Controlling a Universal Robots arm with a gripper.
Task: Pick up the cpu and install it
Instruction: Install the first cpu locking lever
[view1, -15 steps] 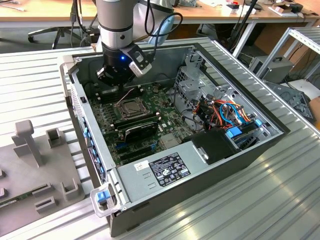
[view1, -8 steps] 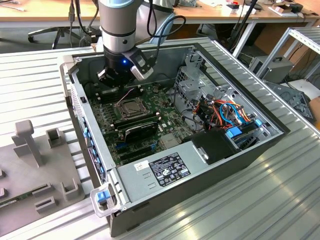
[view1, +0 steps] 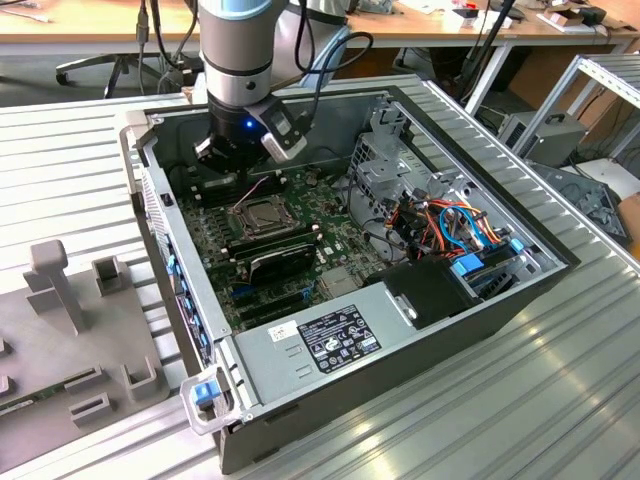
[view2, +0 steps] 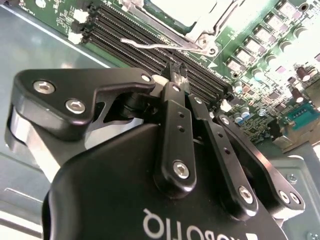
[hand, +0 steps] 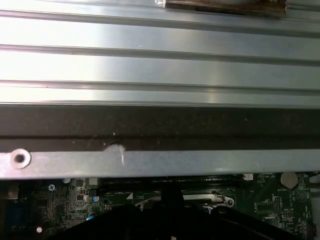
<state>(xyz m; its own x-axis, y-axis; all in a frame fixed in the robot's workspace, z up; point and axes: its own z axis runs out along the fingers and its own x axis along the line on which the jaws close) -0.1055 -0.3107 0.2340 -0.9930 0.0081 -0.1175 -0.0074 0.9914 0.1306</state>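
Black claw (view2: 176, 75) fills the lower frame, fingers pinched narrow on nothing; cpu (view2: 172, 10) sits seated in its socket (view2: 200, 32), upper centre.

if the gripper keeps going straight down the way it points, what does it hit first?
Probably the memory slots, just under the gripper in the second wrist view, with the socket lever beyond. Depth is unclear.

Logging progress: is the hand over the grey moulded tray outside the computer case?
No, in the exterior view the hand hangs inside the open grey metal computer case, above the green motherboard.
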